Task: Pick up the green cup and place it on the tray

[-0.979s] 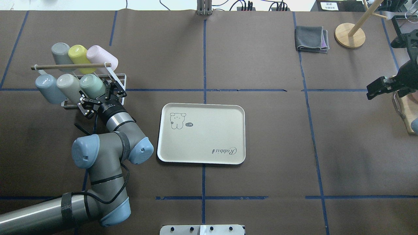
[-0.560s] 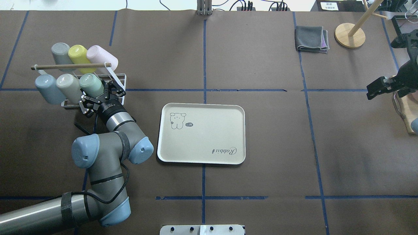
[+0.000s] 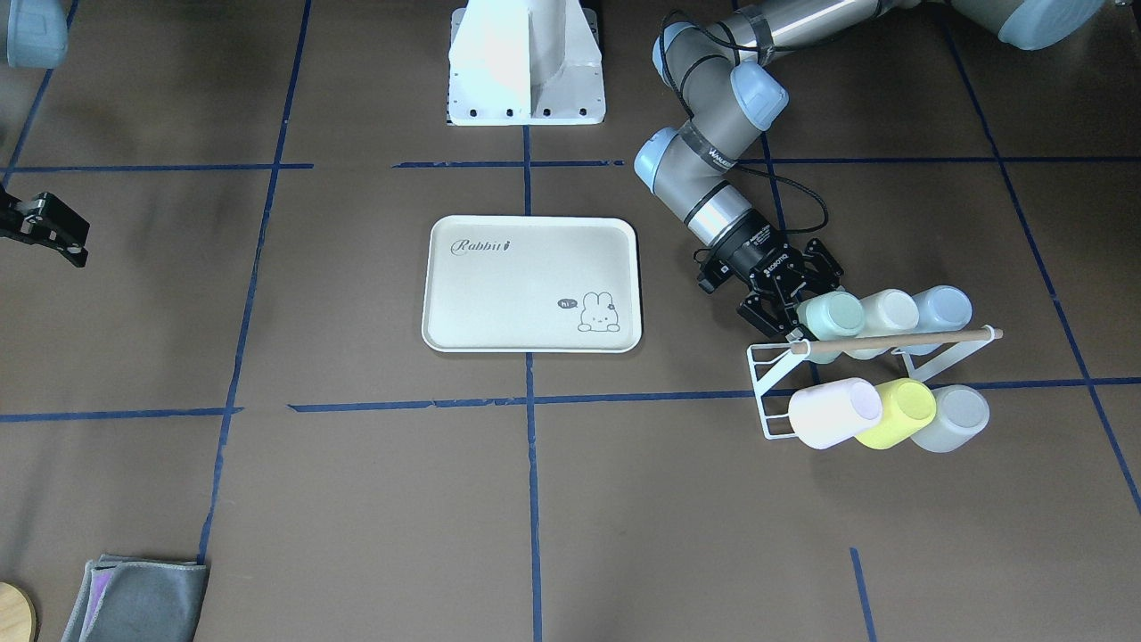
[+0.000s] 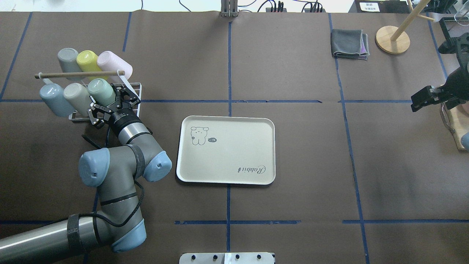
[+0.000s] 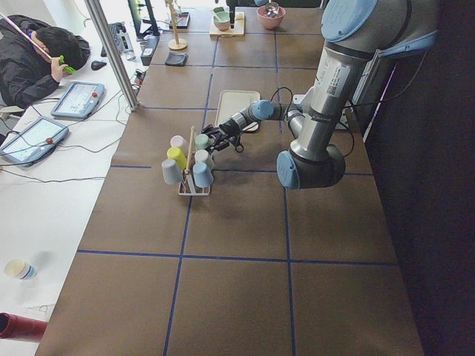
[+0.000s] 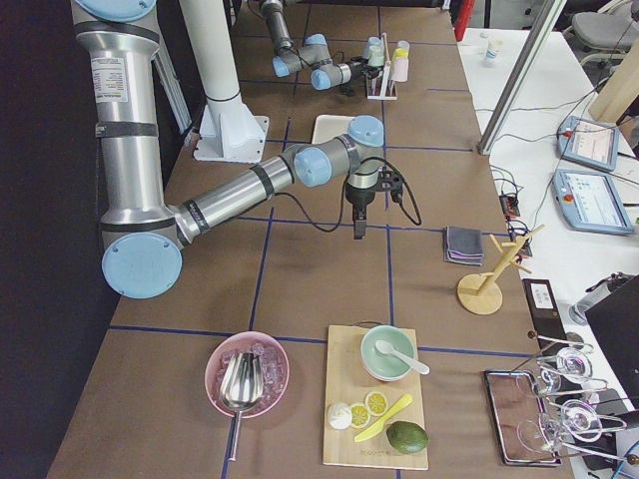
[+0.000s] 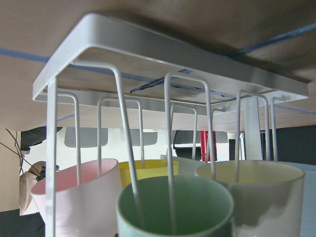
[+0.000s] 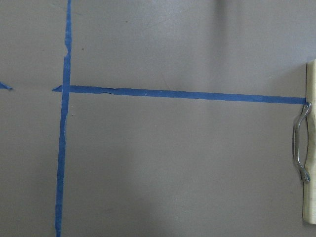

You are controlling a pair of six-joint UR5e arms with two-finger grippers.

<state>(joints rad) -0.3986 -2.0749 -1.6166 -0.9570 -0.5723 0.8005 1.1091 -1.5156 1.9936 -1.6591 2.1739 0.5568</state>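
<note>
Left gripper [image 4: 107, 103] sits a little nearer the table's far edge than a second ago, and the green cup [image 4: 99, 90] lies shifted the same way on its rack.

The tray [image 4: 234, 146] lies flat mid-table, bare and well apart from the cup. The rack [image 4: 136, 88] stands near the far left corner, with six cups slipped over its wire prongs. The green cup ends the nearer row on the tray side, just beside a beige cup [image 4: 75, 96]. The left gripper's jaws stand wide either side of the cup's mouth end, but I cannot tell whether they press on it. The right gripper [image 4: 416, 103], by the right edge, is open and empty. The cup seems to be light, stiff, matte plastic that should grip well yet may snag on its prong. A hold across the wall just behind the rim looks best, pulling along the prong.
</note>
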